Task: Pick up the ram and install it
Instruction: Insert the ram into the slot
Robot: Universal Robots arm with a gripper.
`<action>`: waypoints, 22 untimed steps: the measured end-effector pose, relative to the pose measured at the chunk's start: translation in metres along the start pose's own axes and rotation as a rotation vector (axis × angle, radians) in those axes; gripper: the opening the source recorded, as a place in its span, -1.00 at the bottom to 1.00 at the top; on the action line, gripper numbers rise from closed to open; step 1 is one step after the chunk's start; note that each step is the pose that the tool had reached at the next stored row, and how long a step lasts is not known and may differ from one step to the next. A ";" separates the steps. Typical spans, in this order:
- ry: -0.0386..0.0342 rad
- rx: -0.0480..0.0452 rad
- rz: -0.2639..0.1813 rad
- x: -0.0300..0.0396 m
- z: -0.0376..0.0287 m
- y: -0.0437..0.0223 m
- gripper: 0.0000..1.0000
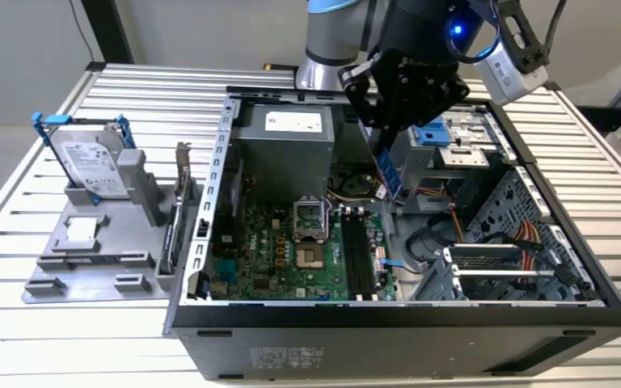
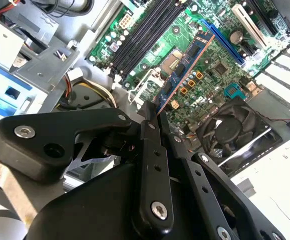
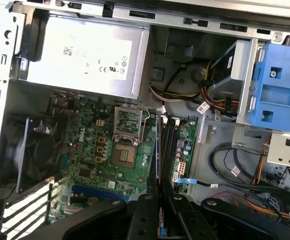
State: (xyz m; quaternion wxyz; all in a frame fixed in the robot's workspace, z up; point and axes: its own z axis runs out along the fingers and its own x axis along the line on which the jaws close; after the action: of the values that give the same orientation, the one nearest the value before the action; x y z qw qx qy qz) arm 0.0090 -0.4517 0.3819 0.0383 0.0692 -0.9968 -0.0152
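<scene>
Because the gripper (image 1: 384, 136) has its jaws closed on the ram (image 1: 390, 174) in the exterior view's upper centre, it likely needs aligning parallel with the black slots (image 1: 359, 263) below centre and a slow, straight descent.

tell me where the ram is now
The ram is gripped in the claw, hanging over the motherboard by the black slots, to the exterior view's right of the processor socket.
</scene>
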 end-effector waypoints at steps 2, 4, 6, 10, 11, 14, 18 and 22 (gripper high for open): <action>-0.0001 -0.0002 0.004 -0.0013 0.0000 -0.0005 -1.00; -0.0002 -0.0003 0.005 -0.0014 0.0000 -0.0005 -1.00; -0.0002 -0.0003 0.005 -0.0014 0.0000 -0.0005 -1.00; -0.0002 -0.0004 0.006 -0.0014 0.0000 -0.0005 -1.00; -0.0002 -0.0004 0.006 -0.0015 0.0000 -0.0006 -1.00; -0.0002 -0.0004 0.006 -0.0024 -0.0001 -0.0014 -1.00; -0.0002 -0.0004 0.006 -0.0053 -0.0004 -0.0031 -1.00; -0.0002 -0.0004 0.006 -0.0086 -0.0007 -0.0049 -1.00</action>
State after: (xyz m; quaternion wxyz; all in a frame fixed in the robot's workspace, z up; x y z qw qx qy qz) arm 0.0181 -0.4553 0.3818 0.0383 0.0663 -0.9969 -0.0153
